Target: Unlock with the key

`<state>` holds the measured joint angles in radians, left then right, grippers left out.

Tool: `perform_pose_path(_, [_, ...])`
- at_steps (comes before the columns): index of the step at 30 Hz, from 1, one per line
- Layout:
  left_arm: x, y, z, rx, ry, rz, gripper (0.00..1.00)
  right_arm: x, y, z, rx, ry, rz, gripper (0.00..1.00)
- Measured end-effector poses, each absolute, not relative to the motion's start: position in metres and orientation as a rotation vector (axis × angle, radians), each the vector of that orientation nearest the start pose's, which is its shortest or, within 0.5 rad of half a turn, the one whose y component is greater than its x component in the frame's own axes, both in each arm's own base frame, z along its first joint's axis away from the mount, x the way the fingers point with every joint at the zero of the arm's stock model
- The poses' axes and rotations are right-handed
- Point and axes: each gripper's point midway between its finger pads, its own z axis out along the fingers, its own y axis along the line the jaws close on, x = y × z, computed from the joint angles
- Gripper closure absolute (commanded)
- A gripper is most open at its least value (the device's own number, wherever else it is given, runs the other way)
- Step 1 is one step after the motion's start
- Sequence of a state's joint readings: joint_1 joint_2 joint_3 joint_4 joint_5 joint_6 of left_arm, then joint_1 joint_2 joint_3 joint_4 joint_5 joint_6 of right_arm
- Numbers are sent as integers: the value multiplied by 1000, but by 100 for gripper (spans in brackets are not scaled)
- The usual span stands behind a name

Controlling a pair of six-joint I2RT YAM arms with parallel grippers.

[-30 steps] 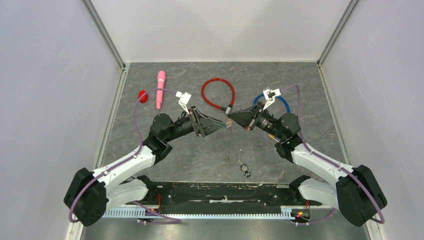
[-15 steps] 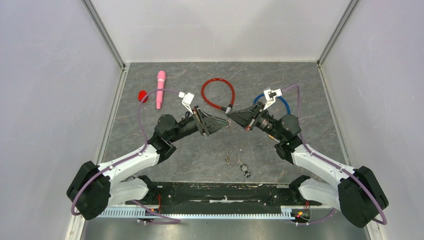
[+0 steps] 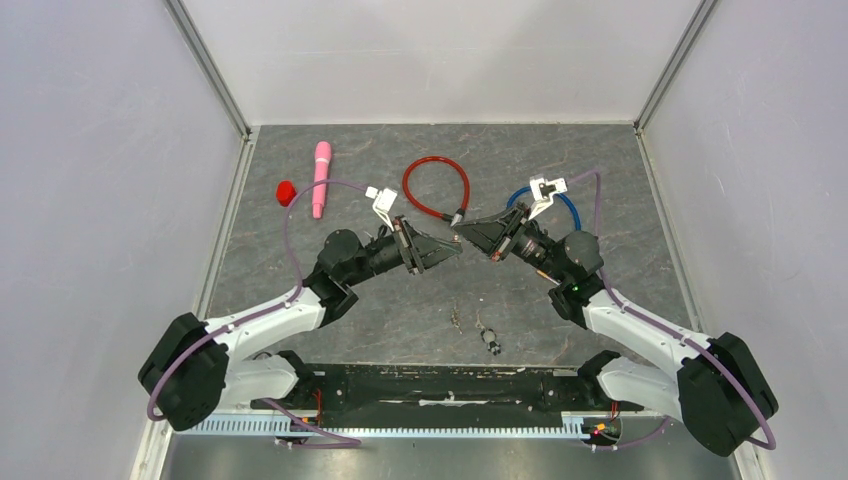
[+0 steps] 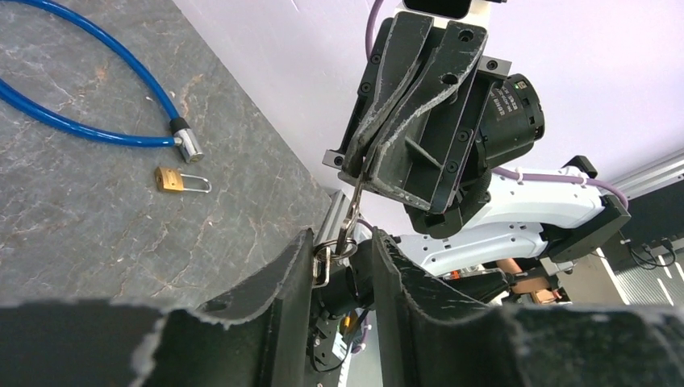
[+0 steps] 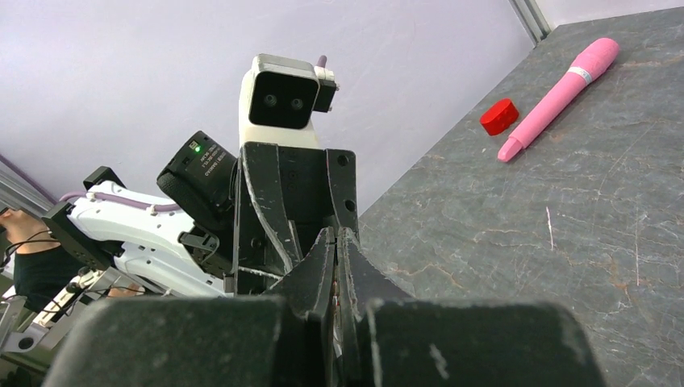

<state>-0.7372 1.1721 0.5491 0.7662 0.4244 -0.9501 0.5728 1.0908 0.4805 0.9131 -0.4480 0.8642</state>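
Observation:
My right gripper (image 3: pixel 458 232) is shut on a silver key (image 4: pixel 360 184) that hangs from its fingertips in the left wrist view. A key ring (image 4: pixel 342 247) and a second small key (image 4: pixel 322 266) dangle below it. My left gripper (image 4: pixel 343 262) meets it tip to tip in mid-air, jaws partly open around the ring. The small key rests against the left finger (image 4: pixel 290 274), and a gap remains at the other finger. A brass padlock (image 4: pixel 171 179) lies on the table beside the blue cable lock (image 4: pixel 89 121). The right wrist view shows my right gripper (image 5: pixel 335 278) pressed shut on something thin.
A red cable lock (image 3: pixel 436 187) lies at the back centre. A pink stick (image 3: pixel 321 178) and a red cap (image 3: pixel 286 192) sit at the back left. Loose keys (image 3: pixel 457 320) and a small ring (image 3: pixel 489 340) lie near the front, on the grey stone table (image 3: pixel 400 310).
The left arm has reached right until its fingertips enclose the key ring hanging from the right gripper, and its jaws have narrowed. The right arm has barely moved.

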Motion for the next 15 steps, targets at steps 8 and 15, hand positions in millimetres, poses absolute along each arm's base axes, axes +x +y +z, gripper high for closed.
perform_pose_path(8, [204,-329,273,241,1644,-1649,64,237,278,297,-223,1435,1488,100])
perform_pose_path(15, [203,-329,277,244,1624,-1655,66,236,278,299,-222,1430,1488,100])
